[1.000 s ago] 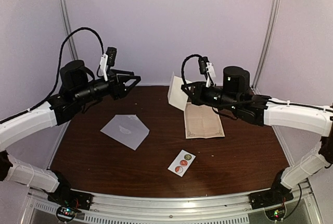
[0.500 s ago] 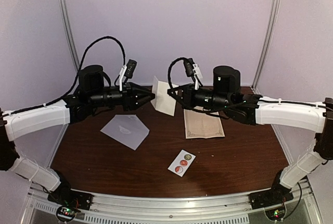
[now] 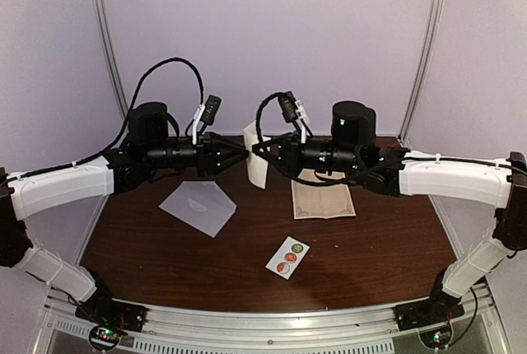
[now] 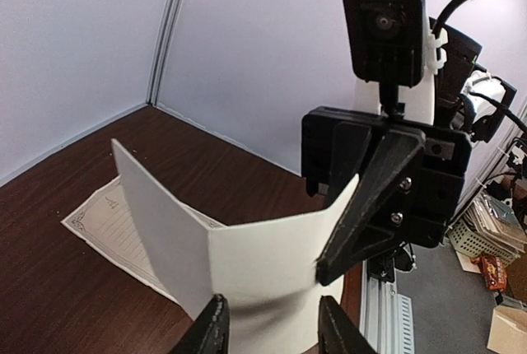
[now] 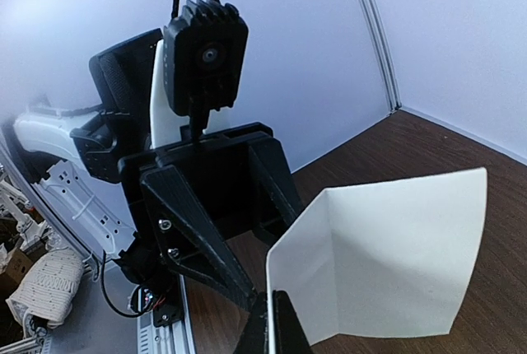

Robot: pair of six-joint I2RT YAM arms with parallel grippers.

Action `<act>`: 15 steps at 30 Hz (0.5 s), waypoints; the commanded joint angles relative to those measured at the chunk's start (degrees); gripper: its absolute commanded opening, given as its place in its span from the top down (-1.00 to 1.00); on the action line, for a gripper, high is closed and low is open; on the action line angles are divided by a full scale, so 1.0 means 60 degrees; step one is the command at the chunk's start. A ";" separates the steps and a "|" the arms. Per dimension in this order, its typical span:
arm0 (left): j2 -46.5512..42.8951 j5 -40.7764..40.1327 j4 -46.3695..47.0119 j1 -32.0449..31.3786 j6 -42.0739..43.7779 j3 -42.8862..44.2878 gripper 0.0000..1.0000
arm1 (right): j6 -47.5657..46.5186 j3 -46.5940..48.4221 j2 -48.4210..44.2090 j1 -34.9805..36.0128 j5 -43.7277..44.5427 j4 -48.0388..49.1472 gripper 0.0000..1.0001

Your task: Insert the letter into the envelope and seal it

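Note:
My right gripper [image 3: 262, 155] is shut on the edge of a folded white letter [image 3: 257, 165] and holds it upright in the air above the table's back middle. In the right wrist view its fingers [image 5: 276, 321] pinch the sheet [image 5: 387, 263]. My left gripper [image 3: 244, 156] faces it, part open, and its two fingertips are close to the letter's left face without closing on it. The pale grey envelope [image 3: 198, 206] lies flat on the table at the left, below the left arm.
A cream sheet with an ornate border [image 3: 322, 197] lies flat under the right arm; it also shows in the left wrist view [image 4: 103, 214]. A white strip of round stickers [image 3: 287, 257] lies near the front middle. The brown table [image 3: 387, 255] has walls at the back and sides.
Both arms have swung in towards the middle. The right gripper has carried the folded letter leftwards, and the left gripper has come up to it from the left, fingertips close to its left face.

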 commanded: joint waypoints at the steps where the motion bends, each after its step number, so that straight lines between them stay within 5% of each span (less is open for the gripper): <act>1: 0.0060 -0.0375 -0.0125 -0.0064 0.0174 0.0458 0.27 | -0.0279 0.0317 -0.0022 0.0117 -0.0482 0.0020 1.00; 15: -0.0264 -0.0608 -0.0283 -0.0058 0.0460 0.0506 0.18 | -0.0346 0.0228 -0.0257 0.0132 -0.0744 -0.0043 1.00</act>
